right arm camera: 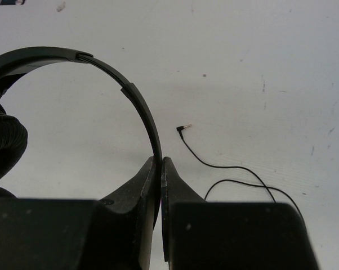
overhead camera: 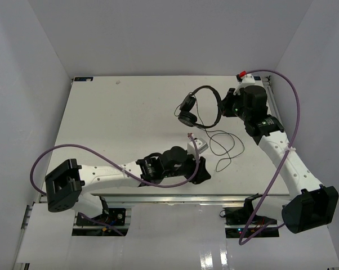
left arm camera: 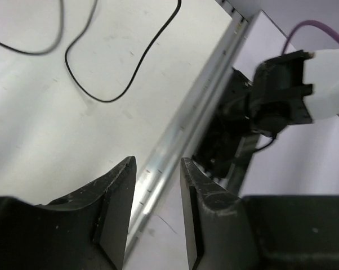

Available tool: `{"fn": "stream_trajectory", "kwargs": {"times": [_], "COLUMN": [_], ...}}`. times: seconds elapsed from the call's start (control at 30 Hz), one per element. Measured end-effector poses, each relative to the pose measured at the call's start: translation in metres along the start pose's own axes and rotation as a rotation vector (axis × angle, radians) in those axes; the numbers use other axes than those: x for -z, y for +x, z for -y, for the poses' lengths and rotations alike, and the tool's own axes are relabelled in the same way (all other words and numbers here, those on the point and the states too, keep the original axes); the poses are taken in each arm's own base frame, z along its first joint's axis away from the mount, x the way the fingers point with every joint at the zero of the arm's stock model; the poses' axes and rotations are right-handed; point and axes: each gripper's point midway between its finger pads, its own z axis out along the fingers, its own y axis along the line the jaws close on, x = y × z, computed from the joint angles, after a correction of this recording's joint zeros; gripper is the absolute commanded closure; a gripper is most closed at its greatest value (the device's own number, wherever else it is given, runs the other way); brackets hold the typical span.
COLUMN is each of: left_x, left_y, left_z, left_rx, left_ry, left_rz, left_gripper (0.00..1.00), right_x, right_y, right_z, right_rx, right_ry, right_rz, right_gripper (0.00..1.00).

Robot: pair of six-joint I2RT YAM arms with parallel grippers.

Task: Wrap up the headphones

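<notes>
The black headphones (overhead camera: 199, 106) are held up over the back right of the table. My right gripper (right arm camera: 160, 159) is shut on their thin headband (right arm camera: 137, 98), which arches away to the left. One padded earcup (right arm camera: 3, 146) shows at the left edge of the right wrist view. The thin black cord (overhead camera: 226, 143) trails in loose loops on the table, and its plug (right arm camera: 183, 128) lies free. My left gripper (left arm camera: 157, 160) is open low over the table's front edge, with the metal rail showing between its empty fingers. It is in front of the cord loops (left arm camera: 130, 73) and apart from them.
The aluminium rail (left arm camera: 181, 129) along the table's front edge runs just under the left fingers. The right arm's base (left arm camera: 282, 95) sits beyond it. Purple robot cables (overhead camera: 296, 112) arc beside both arms. White walls close the table (overhead camera: 119, 124) on three sides.
</notes>
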Motion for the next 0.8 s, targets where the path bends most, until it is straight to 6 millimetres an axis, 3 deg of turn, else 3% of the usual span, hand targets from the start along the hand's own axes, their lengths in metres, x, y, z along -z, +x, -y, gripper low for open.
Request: {"fn": "stream_trajectory", "kwargs": {"times": [0.13,0.23,0.37,0.4,0.5,0.63,0.8], "left_x": [0.001,0.002,0.011,0.015,0.023,0.024,-0.008], "left_y": [0.008,0.003,-0.006,-0.006,0.004,-0.006,-0.011], "left_z": [-0.032,-0.043,-0.045,-0.045,-0.05,-0.04,-0.034], "left_rx": [-0.109,-0.171,-0.22,-0.23,-0.252,-0.298,-0.362], "left_ry": [-0.062,-0.078,-0.058,-0.05,-0.038,0.017,0.05], "left_rz": [0.115,0.205,0.33,0.356,0.381,0.459,0.49], "left_gripper": [0.54,0.47,0.18,0.15,0.13,0.08,0.02], "right_x": [0.004,0.008,0.014,0.015,0.018,0.02,0.021], "right_y": [-0.003,0.0,0.001,0.0,-0.002,-0.003,-0.004], "right_z": [-0.01,-0.013,-0.014,-0.014,-0.015,-0.018,-0.018], "right_rx": [-0.043,-0.077,-0.096,-0.097,-0.098,-0.099,-0.109], "right_ry": [-0.045,-0.066,-0.075,-0.077,-0.085,-0.096,-0.098], "right_rz": [-0.014,-0.036,-0.046,-0.043,-0.035,-0.033,-0.031], "right_gripper": [0.92,0.92,0.92,0.92,0.92,0.92,0.92]}}
